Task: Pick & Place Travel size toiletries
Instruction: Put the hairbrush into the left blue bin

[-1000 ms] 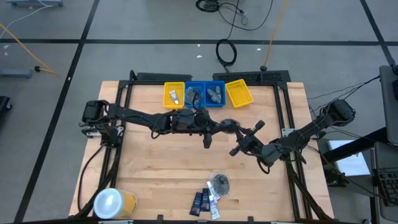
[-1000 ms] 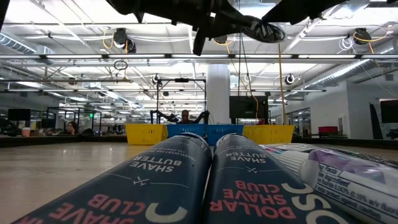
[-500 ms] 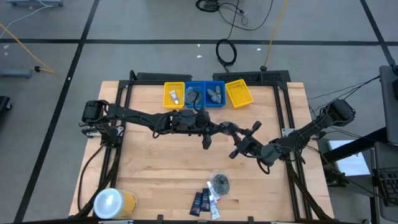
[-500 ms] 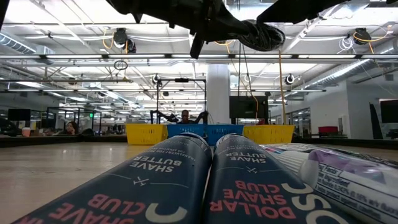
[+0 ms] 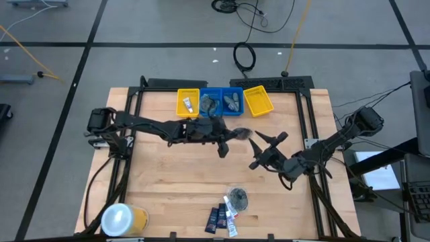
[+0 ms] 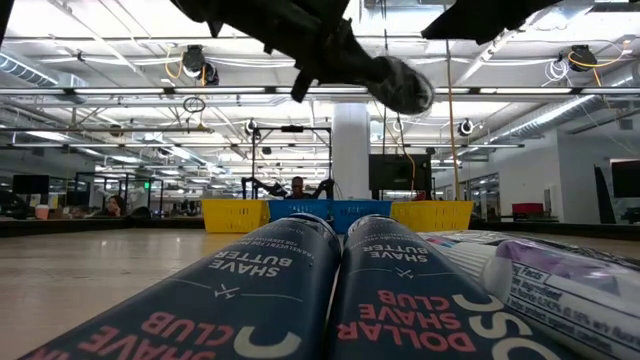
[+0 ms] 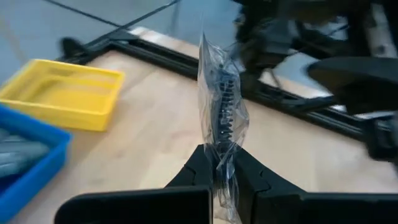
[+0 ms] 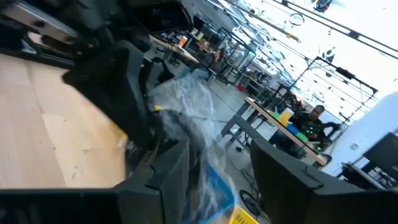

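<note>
Labels: two navy flat packets (image 6: 330,290) read "DOLLAR SHAVE CLUB / SHAVE BUTTER" | Pouch: clear pouch (image 7: 221,118), dark contents, held above mid-table | left gripper (image 7: 222,171) clamped on it | right gripper (image 5: 259,149) fingers spread, empty.

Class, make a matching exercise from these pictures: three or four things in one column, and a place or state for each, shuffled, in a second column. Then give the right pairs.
Things:
1. clear pouch
2. left tool
3. right tool
4. white-topped container

Places or states:
A. open, holding nothing, above mid-table
B. standing at the table's near left corner
C. shut on the pouch's edge
D. held in the air, clear of the table

Pairs: 1-D, 2-C, 3-A, 4-B
</note>
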`<action>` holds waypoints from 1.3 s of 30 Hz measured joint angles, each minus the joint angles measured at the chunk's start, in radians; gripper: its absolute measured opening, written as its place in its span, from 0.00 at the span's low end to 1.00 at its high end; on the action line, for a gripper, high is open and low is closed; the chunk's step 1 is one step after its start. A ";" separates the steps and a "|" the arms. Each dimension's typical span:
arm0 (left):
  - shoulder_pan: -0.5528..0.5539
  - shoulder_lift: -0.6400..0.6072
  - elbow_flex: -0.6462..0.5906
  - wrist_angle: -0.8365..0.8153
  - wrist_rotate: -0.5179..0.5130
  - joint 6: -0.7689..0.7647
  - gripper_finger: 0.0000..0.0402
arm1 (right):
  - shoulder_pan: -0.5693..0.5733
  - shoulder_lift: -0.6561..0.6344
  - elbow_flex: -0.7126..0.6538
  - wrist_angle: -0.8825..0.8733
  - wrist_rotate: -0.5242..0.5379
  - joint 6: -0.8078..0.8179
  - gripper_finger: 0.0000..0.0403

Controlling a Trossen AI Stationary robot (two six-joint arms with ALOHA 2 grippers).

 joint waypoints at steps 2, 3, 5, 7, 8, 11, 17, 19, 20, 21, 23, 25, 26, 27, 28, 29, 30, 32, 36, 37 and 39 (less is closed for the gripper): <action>0.011 -0.025 0.000 -0.062 -0.043 0.012 0.02 | 0.008 0.000 0.000 -0.002 0.023 0.000 0.42; 0.016 -0.036 0.000 -0.079 -0.067 0.018 0.02 | 0.013 0.000 0.000 -0.001 0.034 0.000 0.41; 0.028 -0.064 0.000 -0.144 -0.114 0.023 0.02 | 0.022 0.000 0.000 -0.002 0.036 0.000 0.41; 0.045 -0.088 0.000 -0.188 -0.151 0.025 0.02 | 0.029 0.000 0.000 -0.001 0.035 0.000 0.40; 0.056 -0.101 0.000 -0.222 -0.173 0.025 0.02 | 0.033 0.000 0.000 -0.002 0.035 0.000 0.40; 0.097 -0.131 0.000 -0.320 -0.252 0.016 0.02 | 0.040 0.000 0.000 -0.002 0.034 0.013 0.40; 0.202 -0.139 0.000 -0.458 -0.267 -0.043 0.02 | 0.052 0.000 0.000 -0.002 0.031 0.060 0.40; 0.242 -0.137 0.000 -0.475 -0.248 -0.047 0.02 | 0.052 0.000 0.000 -0.003 0.031 0.061 0.40; 0.261 -0.135 0.000 -0.486 -0.242 -0.054 0.02 | 0.051 0.000 0.000 -0.003 0.031 0.061 0.40; 0.280 -0.133 0.000 -0.497 -0.228 -0.061 0.02 | 0.051 0.000 0.000 -0.003 0.031 0.061 0.40; 0.317 -0.132 0.000 -0.512 -0.195 -0.067 0.02 | 0.051 0.000 0.000 -0.004 0.031 0.067 0.40; 0.354 -0.132 0.000 -0.510 -0.147 -0.070 0.03 | 0.051 0.000 0.000 -0.013 0.030 0.081 0.40; 0.370 -0.130 0.000 -0.510 -0.120 -0.074 0.03 | 0.052 0.000 0.000 -0.013 0.030 0.083 0.39; 0.384 -0.127 0.000 -0.511 -0.098 -0.080 0.03 | 0.051 0.000 0.000 -0.012 0.030 0.083 0.39; 0.398 -0.125 0.000 -0.512 -0.082 -0.085 0.04 | 0.051 0.000 0.000 -0.011 0.030 0.084 0.39; 0.410 -0.124 0.000 -0.517 -0.072 -0.085 0.03 | 0.051 0.000 0.000 -0.012 0.028 0.084 0.39; 0.420 -0.124 0.000 -0.518 -0.069 -0.086 0.03 | 0.051 0.000 0.000 -0.012 0.027 0.084 0.39; 0.435 -0.124 0.000 -0.515 -0.068 -0.087 0.02 | 0.051 0.000 0.000 -0.012 0.027 0.084 0.39; 0.461 -0.124 0.000 -0.516 -0.038 -0.098 0.03 | 0.051 0.000 0.000 -0.011 0.027 0.084 0.39; 0.467 -0.124 0.000 -0.517 -0.034 -0.103 0.03 | 0.051 0.000 0.000 -0.011 0.027 0.084 0.39; 0.477 -0.124 0.000 -0.523 -0.034 -0.107 0.04 | 0.051 0.000 0.000 -0.012 0.027 0.084 0.39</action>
